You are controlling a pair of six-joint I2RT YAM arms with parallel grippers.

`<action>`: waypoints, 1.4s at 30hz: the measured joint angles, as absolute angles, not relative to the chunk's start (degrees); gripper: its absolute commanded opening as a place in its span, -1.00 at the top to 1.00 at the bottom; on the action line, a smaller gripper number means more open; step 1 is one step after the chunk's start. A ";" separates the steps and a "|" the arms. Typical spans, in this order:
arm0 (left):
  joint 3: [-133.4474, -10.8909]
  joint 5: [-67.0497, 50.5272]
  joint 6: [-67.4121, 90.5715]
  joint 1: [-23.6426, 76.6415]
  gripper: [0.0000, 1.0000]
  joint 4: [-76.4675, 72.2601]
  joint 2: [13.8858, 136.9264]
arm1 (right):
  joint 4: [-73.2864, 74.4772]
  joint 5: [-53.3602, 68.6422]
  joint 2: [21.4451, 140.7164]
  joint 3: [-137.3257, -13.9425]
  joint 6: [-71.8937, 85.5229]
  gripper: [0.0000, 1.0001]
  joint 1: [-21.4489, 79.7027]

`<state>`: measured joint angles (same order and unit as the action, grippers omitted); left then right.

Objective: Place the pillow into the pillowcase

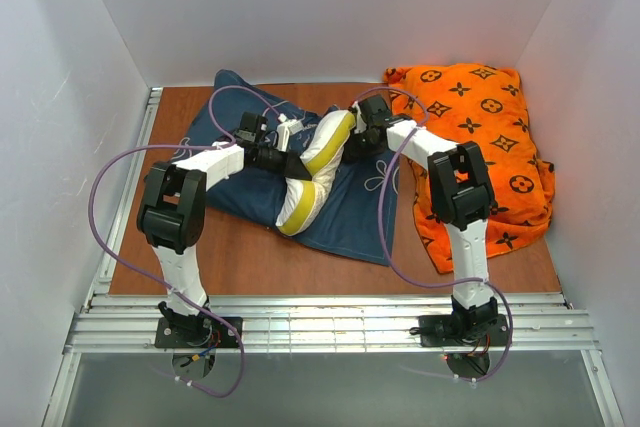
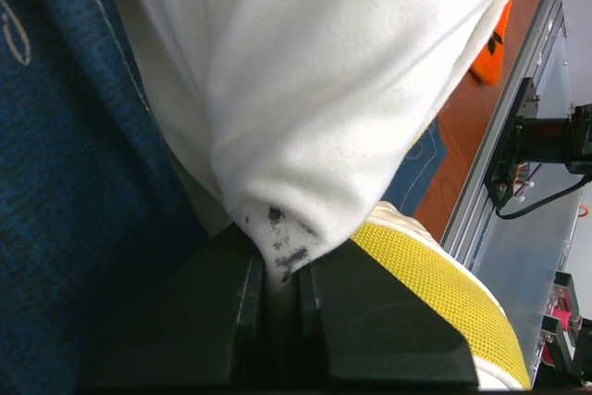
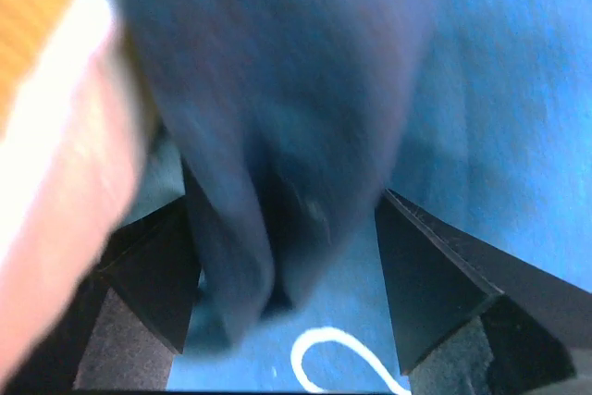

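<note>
The pillow [image 1: 320, 157] lies bent in the middle of the table, its white faces folded around the yellow edge band, and it rests on top of the pillowcase [image 1: 350, 217], not inside it. The navy case is spread flat under it, reaching from the far left of the board to the near right.

The left gripper [image 2: 277, 270] comes in from the left at the pillow's crease. Its wrist view shows the two dark fingers pressed together on a pinch of white pillow cloth, smudged black at the bite, with the yellow band just beside the right-hand finger.

The right gripper [image 3: 287, 275] sits at the pillow's far right end. Its jaws stand wide apart, and a loose, blurred fold of navy cloth hangs between them without being clamped; more of the case lies beneath, with a white drawn line showing.

An orange cloth [image 1: 480, 127] with dark monograms lies at the far right, just beside the case, on the brown table [image 1: 230, 257]
</note>
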<state>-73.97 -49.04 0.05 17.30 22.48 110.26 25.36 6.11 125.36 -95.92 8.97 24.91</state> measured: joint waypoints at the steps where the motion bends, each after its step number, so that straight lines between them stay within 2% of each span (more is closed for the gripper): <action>1: -73.97 -49.25 0.05 17.30 1.00 22.48 110.28 | 25.08 5.10 125.99 -96.86 8.93 -0.29 25.54; 4: -73.84 -49.78 0.51 17.04 1.00 22.52 110.28 | 24.29 0.56 127.44 -99.09 8.01 0.01 27.70; 5: -73.73 -49.93 0.95 16.88 1.00 22.50 110.28 | 24.25 -1.32 128.03 -99.90 7.42 0.17 28.36; 9: -72.73 -50.52 3.38 15.16 1.00 22.26 110.28 | 23.88 -7.94 129.75 -101.16 4.01 0.47 28.95; 10: -72.40 -50.52 4.16 14.59 1.00 22.09 110.28 | 23.62 -8.36 129.71 -100.60 3.55 0.54 28.51; 13: -71.37 -50.26 6.17 12.78 1.00 21.43 110.24 | 23.46 -7.22 128.27 -98.72 1.13 0.92 26.70; 14: -70.85 -49.93 6.74 12.32 1.00 20.75 110.10 | 23.66 -6.70 127.37 -97.86 0.47 0.97 26.22; 18: -69.80 -48.66 8.29 11.68 1.00 18.92 109.32 | 24.64 -4.23 123.96 -96.84 -2.39 0.97 25.32; 25: -70.39 -49.91 3.68 11.92 0.17 19.92 108.16 | 25.41 7.07 120.51 -96.84 -2.07 0.97 23.79; 27: -70.46 -49.89 1.96 12.08 0.04 20.78 106.54 | 25.32 10.81 120.44 -96.84 -1.02 0.97 23.00; 28: -70.61 -49.69 1.45 12.16 -0.14 21.02 105.51 | 25.15 12.53 120.44 -96.71 -0.36 0.97 22.65; 31: -72.47 -46.96 0.82 12.69 -0.19 21.43 103.09 | 25.08 16.60 120.44 -96.57 1.21 0.97 21.85; 32: -73.34 -45.80 0.54 13.15 -0.35 21.34 102.67 | 24.95 17.56 120.44 -96.57 1.58 0.97 21.71; 41: -79.53 -33.65 -0.21 23.62 -0.40 19.46 105.21 | 23.33 19.94 120.29 -95.18 3.75 0.97 21.15; 42: -80.44 -32.62 -0.01 24.71 -0.96 19.31 106.24 | 23.09 19.94 120.22 -94.70 4.01 0.97 20.99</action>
